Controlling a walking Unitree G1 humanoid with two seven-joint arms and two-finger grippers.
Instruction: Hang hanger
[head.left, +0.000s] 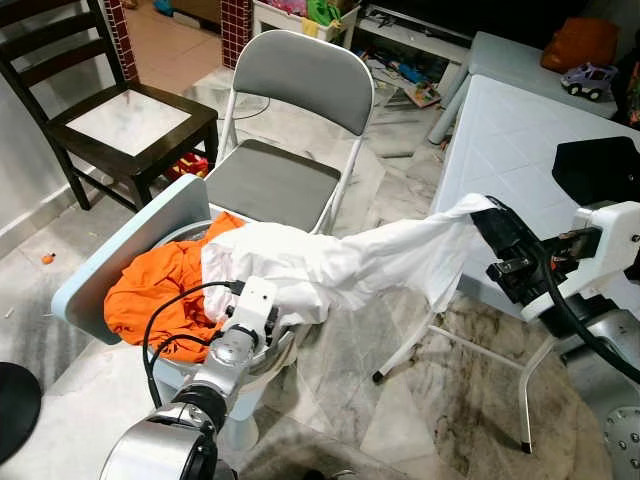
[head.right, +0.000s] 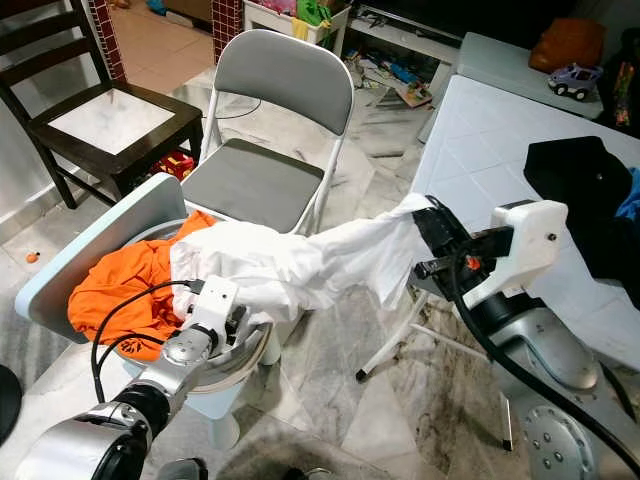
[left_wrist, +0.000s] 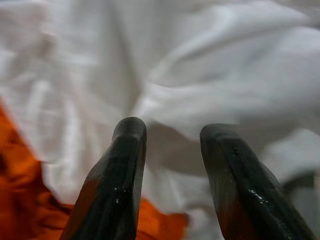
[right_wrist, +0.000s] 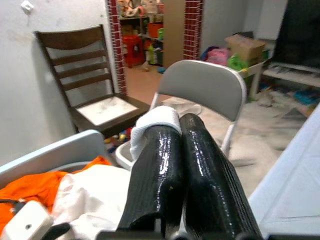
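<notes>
A white garment (head.left: 330, 265) stretches from a round tub (head.right: 250, 350) up to my right gripper (head.left: 490, 225), which is shut on its end; in the right wrist view a fold of white cloth sits pinched at the black fingertips (right_wrist: 155, 131). My left gripper (left_wrist: 170, 130) is low over the tub, open, with its fingers (left_wrist: 125, 150) apart just above the white cloth. An orange garment (head.left: 160, 290) lies in the tub under and beside the white one. I see no hanger.
The backrest of the pale blue chair under the tub stands at the left. A grey folding chair (head.left: 290, 130) is just behind, and a dark wooden chair (head.left: 110, 110) far left. A white table (head.left: 520, 130) at right carries a black garment (head.right: 585, 190); a toy car (head.left: 588, 78) is on a pale blue surface behind it.
</notes>
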